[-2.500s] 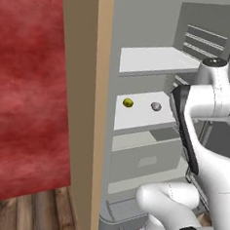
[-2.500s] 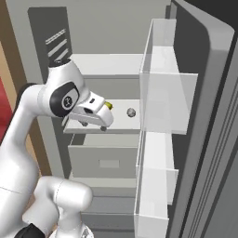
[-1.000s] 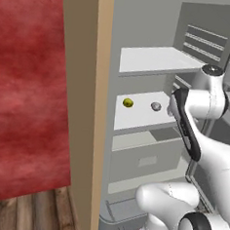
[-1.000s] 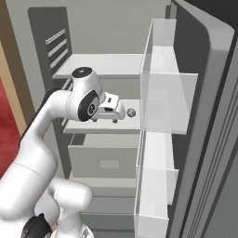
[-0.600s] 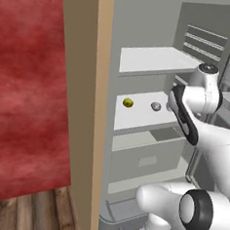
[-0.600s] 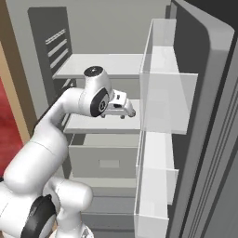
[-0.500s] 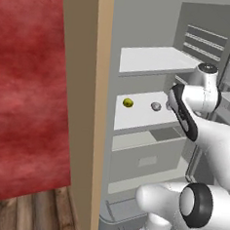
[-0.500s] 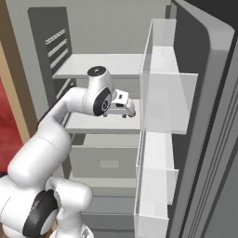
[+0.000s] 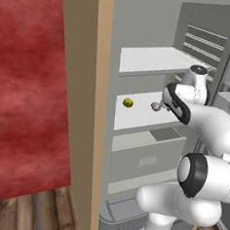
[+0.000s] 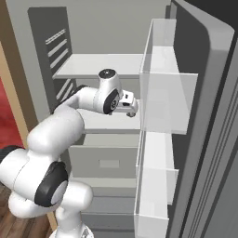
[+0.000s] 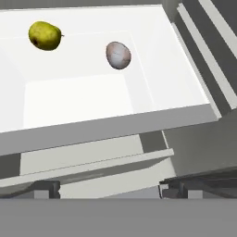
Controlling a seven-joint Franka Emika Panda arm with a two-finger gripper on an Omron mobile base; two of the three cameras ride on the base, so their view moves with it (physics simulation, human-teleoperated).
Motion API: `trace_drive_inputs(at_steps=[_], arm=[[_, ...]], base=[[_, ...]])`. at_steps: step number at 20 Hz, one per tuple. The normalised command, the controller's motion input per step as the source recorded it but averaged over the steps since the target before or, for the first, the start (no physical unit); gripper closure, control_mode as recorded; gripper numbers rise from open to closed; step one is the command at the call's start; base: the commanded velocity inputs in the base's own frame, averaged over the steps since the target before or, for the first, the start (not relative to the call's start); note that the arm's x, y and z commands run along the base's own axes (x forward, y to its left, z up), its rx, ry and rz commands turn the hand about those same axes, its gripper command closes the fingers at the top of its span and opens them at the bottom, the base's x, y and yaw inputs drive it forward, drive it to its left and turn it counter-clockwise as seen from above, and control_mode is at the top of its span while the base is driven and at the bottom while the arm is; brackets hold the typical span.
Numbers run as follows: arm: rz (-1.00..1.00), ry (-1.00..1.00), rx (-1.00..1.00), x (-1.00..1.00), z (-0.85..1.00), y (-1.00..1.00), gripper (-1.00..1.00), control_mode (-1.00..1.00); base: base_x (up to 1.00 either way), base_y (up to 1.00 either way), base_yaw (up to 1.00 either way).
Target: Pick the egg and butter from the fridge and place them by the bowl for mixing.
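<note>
Inside the open fridge (image 9: 143, 31), set in a tan wooden surround (image 9: 78, 109), the middle white shelf (image 9: 136, 119) carries two small things. Toward the shelf's left lies a round yellow-green fruit (image 9: 128, 103), with a tiny stem visible in the hand view (image 11: 45, 35). To the right of it, well apart on the same shelf, sits the egg (image 9: 155, 106), a pale greyish-tan ball (image 11: 118, 55). Just right of the egg, the white arm reaches in over the shelf, and the gripper (image 10: 131, 111) hovers by the shelf's front edge with its jaws spread wide and nothing between them; its dark finger tips (image 11: 44, 190) rise at the bottom of the hand view, short of the egg. Below the shelf a grey drawer (image 9: 145, 161) stands partly pulled out. Farther right, the fridge door (image 10: 204, 116) hangs open, its clear racks (image 10: 162, 97) facing the shelves.
</note>
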Motion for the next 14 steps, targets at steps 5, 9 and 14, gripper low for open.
trace_drive_inputs(at_steps=[5, 9, 14], arm=[[0.05, 0.0, 0.01, 0.56, -0.26, 0.0, -1.0, -1.0], [0.04, 0.0, 0.0, 0.46, -0.23, 0.0, -1.0, -1.0], [0.03, 0.0, 0.01, 0.45, -0.15, 0.0, -1.0, -1.0]], base=[[0.0, 0.0, 0.0], [0.0, 0.0, 0.0], [0.0, 0.0, 0.0]])
